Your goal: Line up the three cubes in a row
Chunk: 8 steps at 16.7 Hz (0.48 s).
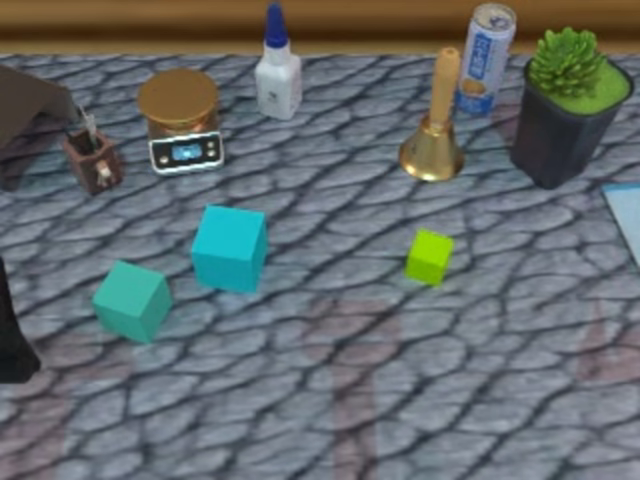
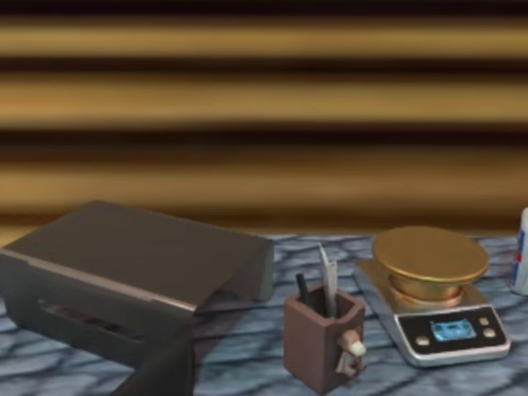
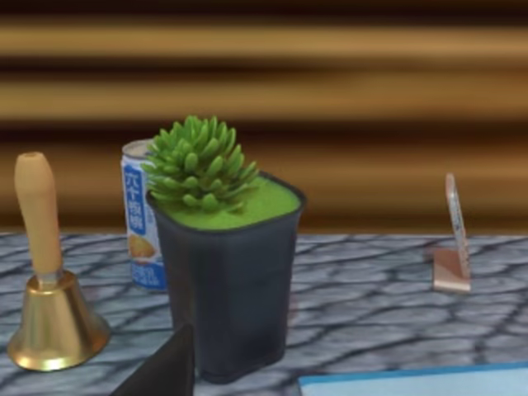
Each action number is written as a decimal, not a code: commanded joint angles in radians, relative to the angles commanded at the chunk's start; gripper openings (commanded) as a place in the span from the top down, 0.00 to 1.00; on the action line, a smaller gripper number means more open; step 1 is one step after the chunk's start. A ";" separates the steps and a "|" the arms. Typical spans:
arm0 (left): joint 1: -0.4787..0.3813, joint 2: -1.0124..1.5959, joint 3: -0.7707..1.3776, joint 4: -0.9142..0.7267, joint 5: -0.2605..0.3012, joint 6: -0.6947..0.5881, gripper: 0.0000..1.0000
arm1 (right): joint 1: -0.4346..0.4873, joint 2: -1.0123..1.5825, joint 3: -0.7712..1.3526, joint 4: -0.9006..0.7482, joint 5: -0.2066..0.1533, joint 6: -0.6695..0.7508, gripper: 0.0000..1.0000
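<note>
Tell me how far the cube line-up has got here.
Done: nothing, judging by the layout. The teal cube and cyan cube sit near each other at the table's left but apart and staggered; the lime cube is off alone to the right. In hand: nothing; only a fingertip of each gripper shows, with the left arm at the left edge. Left: all three cubes need bringing into one row.

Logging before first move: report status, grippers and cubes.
Grippers partly in view; left arm parked at left edge. Teal cube, cyan cube, lime cube loose on table, not in a row. Nothing between them.
</note>
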 joint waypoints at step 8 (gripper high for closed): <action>0.000 0.000 0.000 0.000 0.000 0.000 0.00 | 0.055 0.217 0.213 -0.137 0.000 -0.076 0.00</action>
